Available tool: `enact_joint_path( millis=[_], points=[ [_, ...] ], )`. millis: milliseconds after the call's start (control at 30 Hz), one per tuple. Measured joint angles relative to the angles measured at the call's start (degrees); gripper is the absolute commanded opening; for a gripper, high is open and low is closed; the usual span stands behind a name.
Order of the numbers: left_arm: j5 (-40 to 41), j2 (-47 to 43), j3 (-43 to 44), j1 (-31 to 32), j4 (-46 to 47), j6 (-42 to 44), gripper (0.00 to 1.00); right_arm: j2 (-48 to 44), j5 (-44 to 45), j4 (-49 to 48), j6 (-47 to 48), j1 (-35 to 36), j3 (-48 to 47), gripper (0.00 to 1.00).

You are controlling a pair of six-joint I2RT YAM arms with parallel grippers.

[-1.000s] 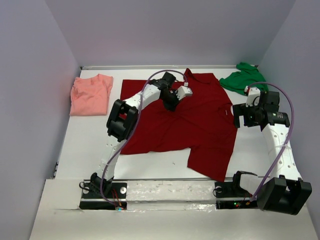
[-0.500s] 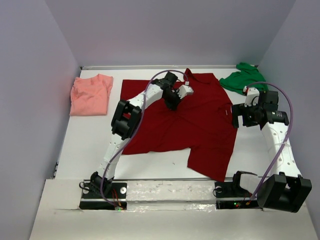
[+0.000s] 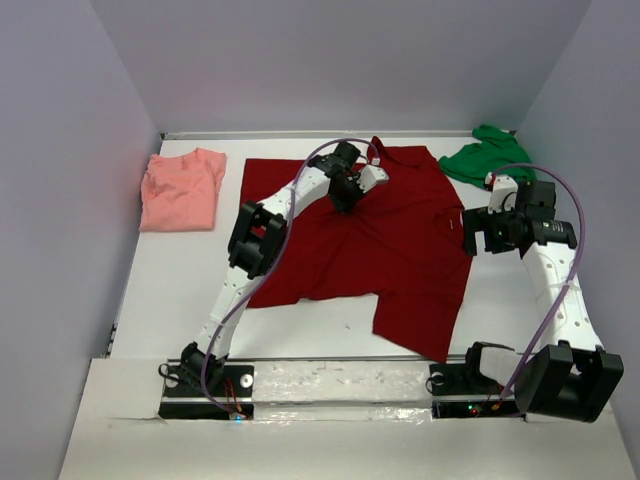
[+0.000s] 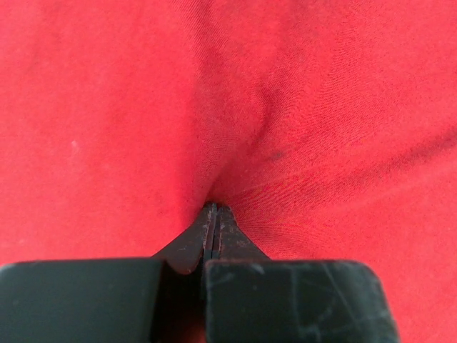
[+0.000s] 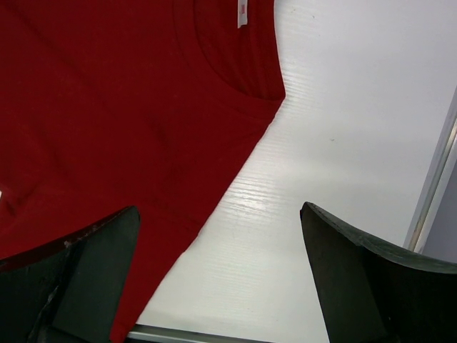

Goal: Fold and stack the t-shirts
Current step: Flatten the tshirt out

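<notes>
The dark red t-shirt (image 3: pixel 400 250) with a collar lies spread over the middle of the table. My left gripper (image 3: pixel 345 197) presses down on its upper middle. In the left wrist view this gripper (image 4: pixel 213 207) is shut, and red cloth (image 4: pixel 321 107) puckers into a ridge at its tips. My right gripper (image 3: pixel 468 232) hovers open at the shirt's right edge. Its fingers straddle the red hem (image 5: pixel 107 107) and bare table, gripper (image 5: pixel 218 211) holding nothing. The salmon-pink t-shirt (image 3: pixel 180 190) lies folded at far left. The green t-shirt (image 3: pixel 490 160) is crumpled at far right.
The white table (image 3: pixel 170 290) is enclosed by grey walls on three sides. The right wall's foot (image 5: pixel 435 179) runs close beside my right gripper. A white label (image 5: pixel 241 13) shows inside the red shirt's neckline.
My left gripper has slid a little toward the far wall, and the red shirt's lower hem crept with it. The right gripper edged slightly left and stayed open.
</notes>
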State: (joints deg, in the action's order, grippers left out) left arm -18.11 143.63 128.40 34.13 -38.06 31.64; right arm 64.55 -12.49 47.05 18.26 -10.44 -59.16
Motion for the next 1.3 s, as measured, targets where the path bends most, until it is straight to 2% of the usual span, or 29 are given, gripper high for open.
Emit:
enact_joint_path(
  millis=[633, 1100, 1133, 1200, 1233, 1300],
  points=[
    [7.5, 0.7, 0.8, 0.0, 2.2, -1.5, 0.0, 3.6, -2.6, 0.0, 0.0, 0.0, 0.0, 1.0],
    [11.0, 4.1, 6.4, 0.0, 3.1, -2.6, 0.0, 3.8, -4.6, 0.0, 0.0, 0.0, 0.0, 1.0],
    [11.1, 4.3, 6.6, 0.0, 3.2, -2.8, 0.01, 3.8, -4.7, 0.0, 0.0, 0.0, 0.0, 1.0],
    [11.0, 4.3, 6.6, 0.0, 3.2, -3.2, 0.11, 3.8, -4.9, 0.0, 0.0, 0.0, 0.0, 1.0],
    [10.9, 4.2, 6.3, 0.0, 3.4, -3.6, 0.33, 3.8, -5.0, 0.0, 0.1, 0.0, 0.0, 1.0],
    [10.8, 2.9, 3.9, 0.0, 4.8, -4.2, 0.49, 3.8, -5.1, 0.0, 0.3, 0.0, 0.0, 1.0]
  ],
)
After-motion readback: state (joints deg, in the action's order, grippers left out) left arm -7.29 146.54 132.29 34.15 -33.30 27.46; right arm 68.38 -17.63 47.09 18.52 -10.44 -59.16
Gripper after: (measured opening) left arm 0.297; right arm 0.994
